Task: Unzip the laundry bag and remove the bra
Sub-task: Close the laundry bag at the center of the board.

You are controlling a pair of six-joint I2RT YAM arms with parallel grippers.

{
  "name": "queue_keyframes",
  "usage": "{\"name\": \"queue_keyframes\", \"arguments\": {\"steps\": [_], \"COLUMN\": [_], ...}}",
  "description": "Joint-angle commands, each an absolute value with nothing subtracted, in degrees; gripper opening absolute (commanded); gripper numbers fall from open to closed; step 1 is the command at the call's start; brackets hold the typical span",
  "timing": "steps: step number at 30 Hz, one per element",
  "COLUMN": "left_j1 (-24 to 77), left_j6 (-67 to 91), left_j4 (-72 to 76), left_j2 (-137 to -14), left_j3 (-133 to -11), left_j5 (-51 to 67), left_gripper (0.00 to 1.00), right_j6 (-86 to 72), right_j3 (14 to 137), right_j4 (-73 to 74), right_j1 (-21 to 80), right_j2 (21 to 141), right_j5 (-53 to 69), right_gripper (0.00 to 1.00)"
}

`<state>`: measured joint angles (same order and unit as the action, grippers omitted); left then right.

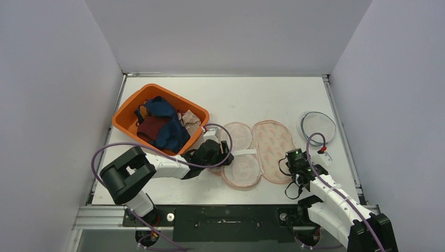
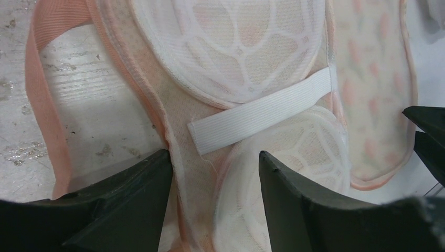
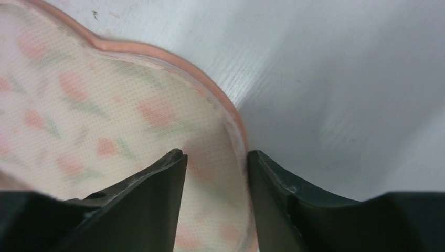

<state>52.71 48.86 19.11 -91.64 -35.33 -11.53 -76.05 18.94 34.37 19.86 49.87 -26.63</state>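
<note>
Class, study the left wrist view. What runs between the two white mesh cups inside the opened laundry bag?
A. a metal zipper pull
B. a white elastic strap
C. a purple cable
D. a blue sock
B: a white elastic strap slants across the gap between the two mesh cups inside the opened laundry bag. No zipper pull, sock or cable shows there.

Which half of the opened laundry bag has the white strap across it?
The left half, next to the left hand: a white elastic strap crosses its middle. The floral half by the right hand has none.
</note>
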Motion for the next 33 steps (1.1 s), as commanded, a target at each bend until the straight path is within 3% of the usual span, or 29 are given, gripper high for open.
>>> {"name": "queue_keyframes", "arguments": {"steps": [1,6,16,22,33], "left_j1": [52.30,52.45,52.64,52.90,52.99], "left_j6": [48.48,47.83,44.91,43.51,43.29], "left_j4": [16.58,16.03,10.57,6.42,2.22], "left_j2": [-92.34,-93.11,-92.25,-90.98,-92.41], "left_j3": [-33.73,-35.35,-41.69,-46.20,-51.48], "left_j5": [-10.12,-9.14,-8.26,-8.49,-9.72], "left_gripper": [0.59,0.58,0.57,0.58,0.58], "right_j6": [-77.93,-76.94,-68.65,-57.19,-35.56], "right_j3": [16.12,16.44,26.46,31.06,31.72], "right_j4": [33.44,34.09,42.35,39.74,18.92], "right_j1": [19.53,19.61,26.70,31.54,46.30], "right_j2": [49.76,49.18,37.14,34.43,33.11], "right_j5": [-24.34,-25.06,-35.53,-34.98,-28.24], "right_gripper": [0.38,0.06,0.05,0.05,0.05]}}
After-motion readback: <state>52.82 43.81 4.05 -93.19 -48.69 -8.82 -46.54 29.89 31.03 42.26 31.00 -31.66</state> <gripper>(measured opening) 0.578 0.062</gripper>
